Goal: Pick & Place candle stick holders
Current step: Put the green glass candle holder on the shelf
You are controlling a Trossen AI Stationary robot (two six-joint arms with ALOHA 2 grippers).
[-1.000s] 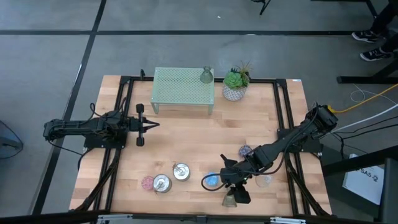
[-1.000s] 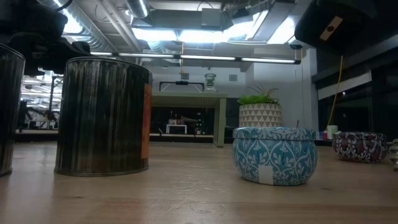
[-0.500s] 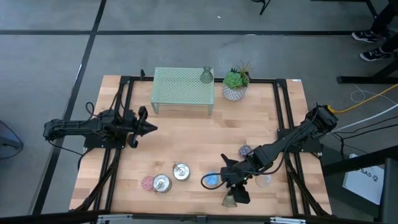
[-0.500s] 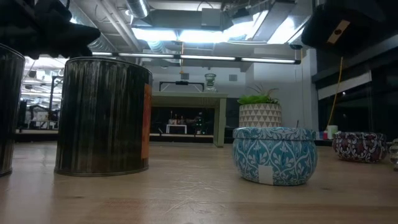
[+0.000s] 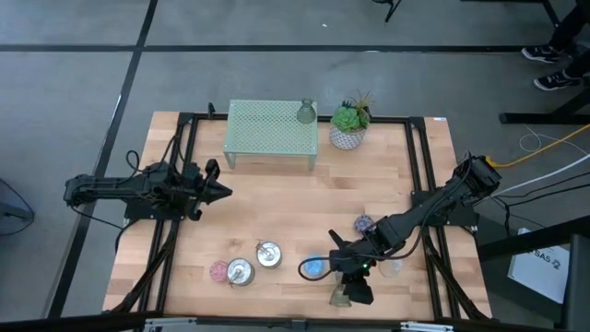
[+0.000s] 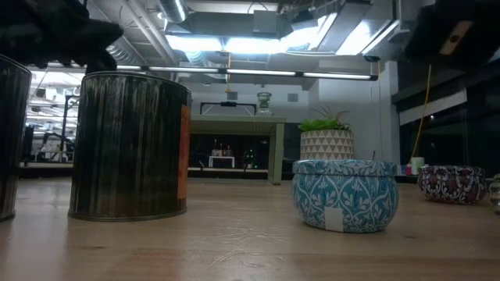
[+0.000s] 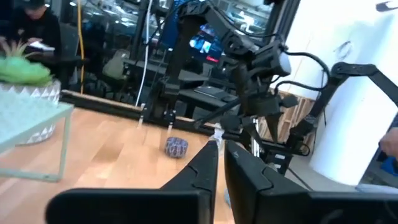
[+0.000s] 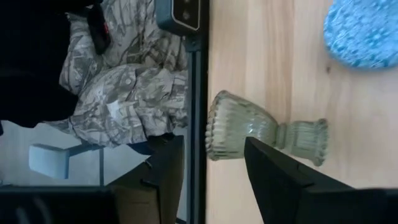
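Dark left gripper [image 5: 218, 191], at the table's left side, has rotated and just begun to open its fingers; it holds nothing. Right gripper [image 5: 355, 284] has edged toward the front rim, fingers apart, not yet around the ribbed glass holder [image 8: 261, 132]. Judgement: the grasp is imminent but not made.

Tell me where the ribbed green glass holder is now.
In the high view, the ribbed green glass holder stands at the table's near edge, beside the blue holder, under the right end effector.
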